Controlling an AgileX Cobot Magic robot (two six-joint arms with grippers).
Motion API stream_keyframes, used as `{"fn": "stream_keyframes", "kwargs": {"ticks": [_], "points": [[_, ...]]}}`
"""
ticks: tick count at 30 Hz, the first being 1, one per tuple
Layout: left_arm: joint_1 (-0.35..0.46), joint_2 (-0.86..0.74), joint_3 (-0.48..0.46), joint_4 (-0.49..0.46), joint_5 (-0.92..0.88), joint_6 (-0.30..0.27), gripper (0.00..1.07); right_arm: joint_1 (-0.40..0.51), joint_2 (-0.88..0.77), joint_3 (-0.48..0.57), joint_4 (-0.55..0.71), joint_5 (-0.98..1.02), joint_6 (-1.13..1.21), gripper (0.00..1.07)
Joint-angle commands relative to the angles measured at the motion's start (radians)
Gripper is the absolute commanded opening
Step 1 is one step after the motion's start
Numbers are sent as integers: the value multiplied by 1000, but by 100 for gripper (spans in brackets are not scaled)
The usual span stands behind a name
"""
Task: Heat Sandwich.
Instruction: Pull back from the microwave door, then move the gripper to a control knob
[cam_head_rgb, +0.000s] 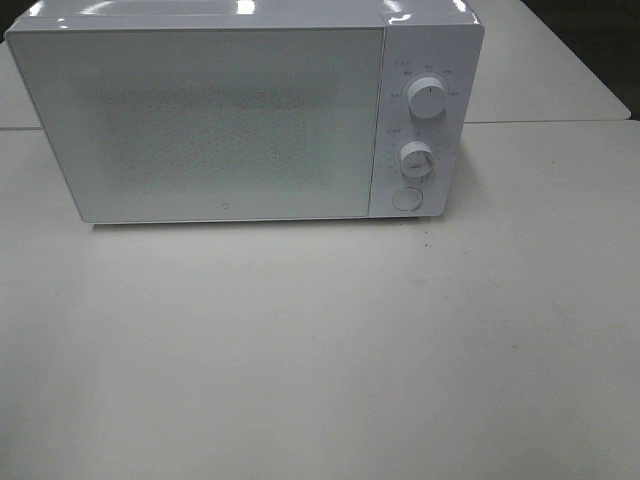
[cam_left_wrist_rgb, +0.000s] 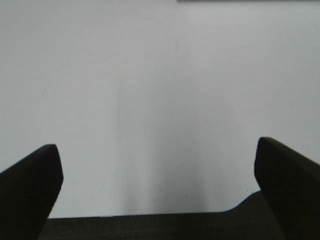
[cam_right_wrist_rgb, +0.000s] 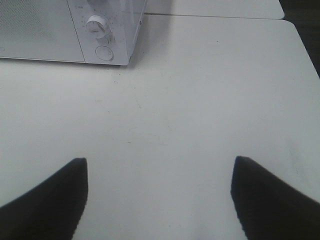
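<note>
Your left gripper (cam_left_wrist_rgb: 156, 147) has its jaws spread wide with nothing between them, only bare counter (cam_left_wrist_rgb: 160, 75) beneath. Your right gripper (cam_right_wrist_rgb: 160, 161) is likewise parted and empty. The microwave (cam_right_wrist_rgb: 50, 30) sits well ahead of the right gripper, its control panel being the nearest part.

The sandwich is not in view anywhere. It does not show on the counter near either gripper, and the microwave's door (cam_head_rgb: 200, 120) is shut and frosted, so you cannot tell whether it is inside.

That is the main risk: acting on a guess about where the sandwich is. Turn the dials (cam_head_rgb: 427, 97) with nothing inside and you heat an empty oven.

The round button (cam_head_rgb: 407, 198) under the dials probably releases the door. If the right gripper pushes it off-centre it may slip onto the lower dial, or shove the whole microwave back. A door swinging out could also strike the left gripper if that one waits in front of it.
</note>
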Motion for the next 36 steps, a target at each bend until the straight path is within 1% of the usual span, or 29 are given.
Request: {"fn": "stream_keyframes", "kwargs": {"ticks": [1, 10, 17, 36], "points": [[2, -52, 2, -8, 1, -6, 103, -6, -27, 1, 0, -1, 0, 76], [2, -245, 2, -19, 0, -6, 103, -6, -27, 1, 0, -1, 0, 76], [2, -329, 2, -19, 0, -6, 103, -6, -27, 1, 0, -1, 0, 76], [2, -330, 2, -19, 0, -6, 103, -6, -27, 1, 0, -1, 0, 76]]}}
